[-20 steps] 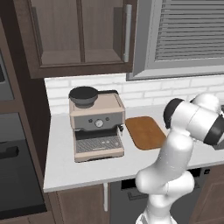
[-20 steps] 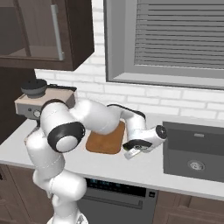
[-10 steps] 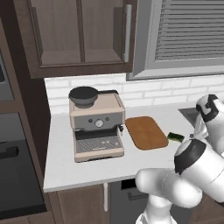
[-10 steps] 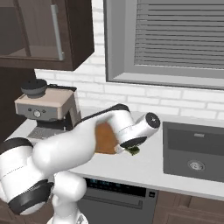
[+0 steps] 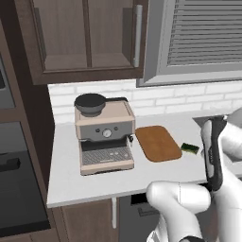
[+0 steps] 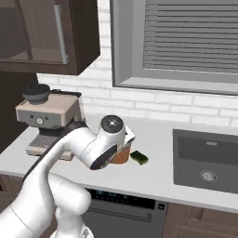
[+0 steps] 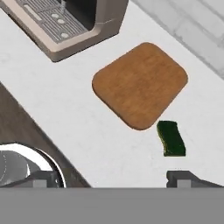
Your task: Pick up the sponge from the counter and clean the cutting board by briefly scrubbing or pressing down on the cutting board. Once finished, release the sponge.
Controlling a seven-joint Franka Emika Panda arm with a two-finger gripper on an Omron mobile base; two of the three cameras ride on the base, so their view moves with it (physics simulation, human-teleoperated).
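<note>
The brown cutting board (image 7: 141,85) lies flat on the light counter (image 7: 65,100), to the right of the coffee machine. The dark green sponge (image 7: 171,138) rests on the counter just off the board's corner, a small gap apart from it. My gripper (image 7: 114,178) hovers high above the counter's front edge. It is open, its fingertips (image 7: 43,177) wide apart with nothing between them. From the left base view the cutting board (image 5: 158,142) and the sponge (image 5: 190,148) lie side by side. In the right base view the sponge (image 6: 139,157) shows, and my arm hides most of the cutting board (image 6: 122,156).
A beige coffee machine (image 5: 104,132) stands left of the board, against the brick wall. A dark sink (image 6: 207,158) is set into the counter to the right of the sponge. Wall cabinets (image 5: 90,38) hang above the machine.
The arm has swung round and the hand has lifted away from the sponge. The sponge and the cutting board lie where they were.
</note>
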